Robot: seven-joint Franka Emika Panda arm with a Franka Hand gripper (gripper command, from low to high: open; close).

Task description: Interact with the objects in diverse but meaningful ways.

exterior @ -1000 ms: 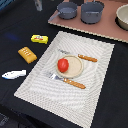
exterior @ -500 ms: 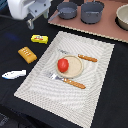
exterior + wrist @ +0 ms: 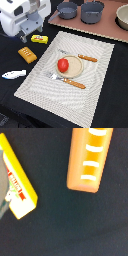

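Best lowered squarely over orange biscuit block, just left of placemat (image 3: 95, 75), near yellow packet. Pincer (image 3: 26, 35) overhead; wide open and empty.

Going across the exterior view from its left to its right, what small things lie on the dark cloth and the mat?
Fish → biscuit block → packet → tomato → knife

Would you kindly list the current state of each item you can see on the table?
tomato: resting on the plate
biscuit block: flat on the black cloth
yellow packet: flat, beside the placemat's corner
fish: on its side, off the placemat
two pots: upright on the tray
gripper: above the biscuit block, wide open
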